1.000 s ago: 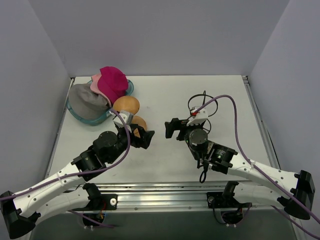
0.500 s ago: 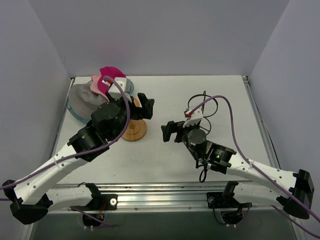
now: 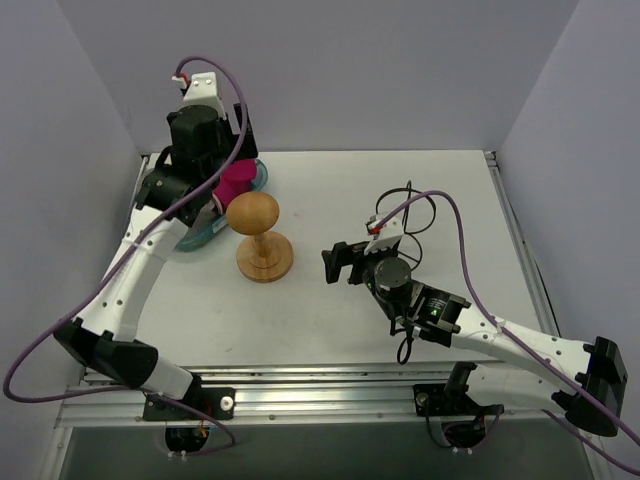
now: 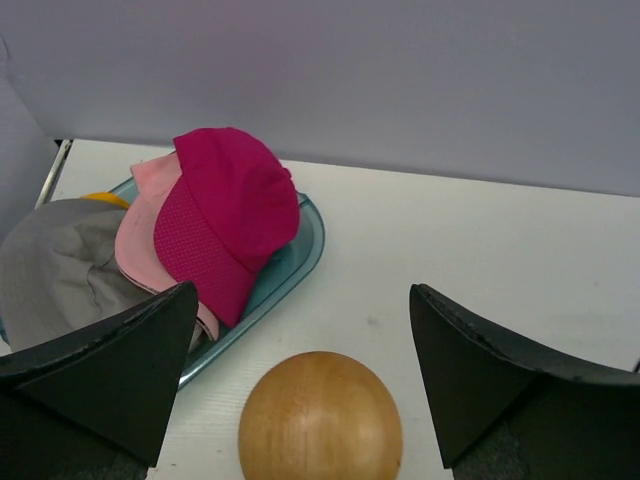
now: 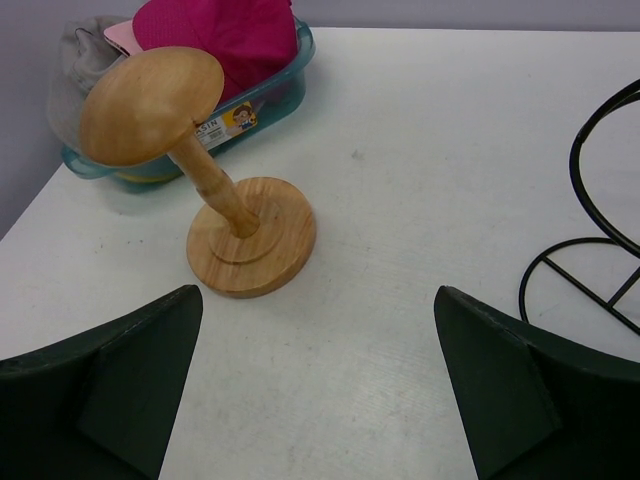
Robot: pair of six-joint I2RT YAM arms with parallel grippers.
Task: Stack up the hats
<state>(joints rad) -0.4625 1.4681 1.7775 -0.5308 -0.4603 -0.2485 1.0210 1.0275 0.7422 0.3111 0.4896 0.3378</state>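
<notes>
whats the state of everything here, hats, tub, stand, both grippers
magenta cap, on top of the pile, not gripped
pink cap, partly under the magenta cap
grey cap, at the pile's edge, beside the pink cap
tub, upright, holding the hats
wooden stand, upright, bare
left gripper, open, empty
right gripper, open, empty

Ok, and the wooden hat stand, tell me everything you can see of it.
The wooden hat stand looks like smooth, light turned wood. It has a rounded mushroom top, a slim ringed stem and a round stepped base. It stands upright on the white table, bare, with no hat on it. It is beside the teal tub, with its base clear of the tub. Only the table touches it.
</notes>
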